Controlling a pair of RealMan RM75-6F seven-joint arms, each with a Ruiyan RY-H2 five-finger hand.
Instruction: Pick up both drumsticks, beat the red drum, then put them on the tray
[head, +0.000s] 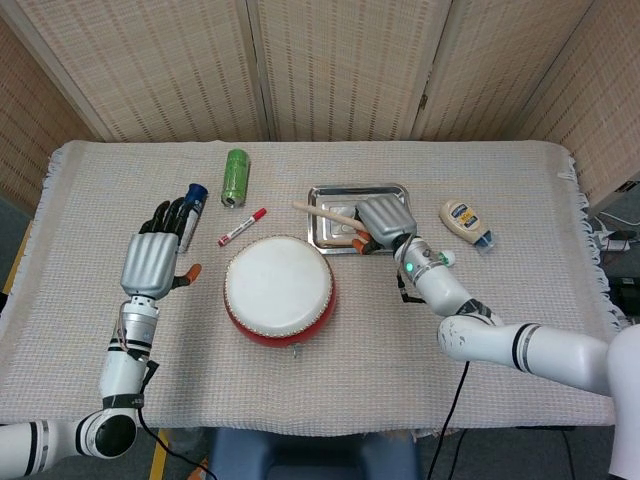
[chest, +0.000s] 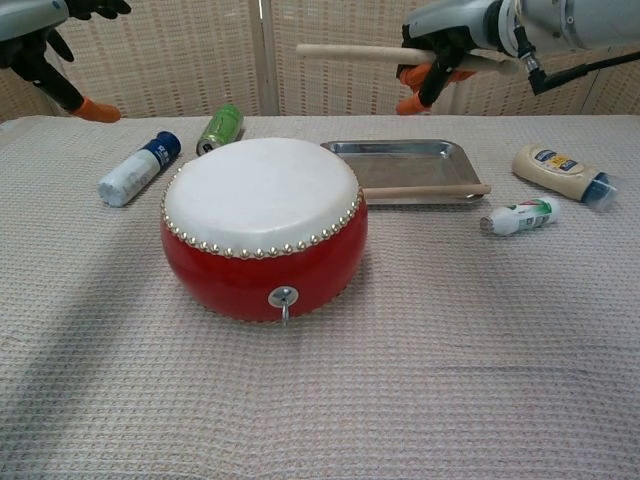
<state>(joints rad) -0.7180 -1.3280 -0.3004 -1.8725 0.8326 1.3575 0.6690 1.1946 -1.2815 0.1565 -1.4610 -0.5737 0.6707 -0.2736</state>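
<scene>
The red drum (head: 278, 290) (chest: 262, 225) stands in the middle of the table. My right hand (head: 385, 222) (chest: 455, 45) hovers over the metal tray (head: 330, 190) (chest: 400, 146) and grips one wooden drumstick (head: 325, 213) (chest: 360, 52), which points left and lies level. The other drumstick (chest: 425, 190) rests along the tray's near rim; the head view hides it under my right hand. My left hand (head: 155, 260) (chest: 40, 30) is raised left of the drum, fingers spread, holding nothing.
A green can (head: 235, 177) (chest: 220, 127), a blue-capped white bottle (head: 190, 205) (chest: 138, 168) and a red marker (head: 243, 227) lie behind and left of the drum. A mayonnaise bottle (head: 465, 221) (chest: 558, 172) and a small white bottle (chest: 517, 217) lie right of the tray.
</scene>
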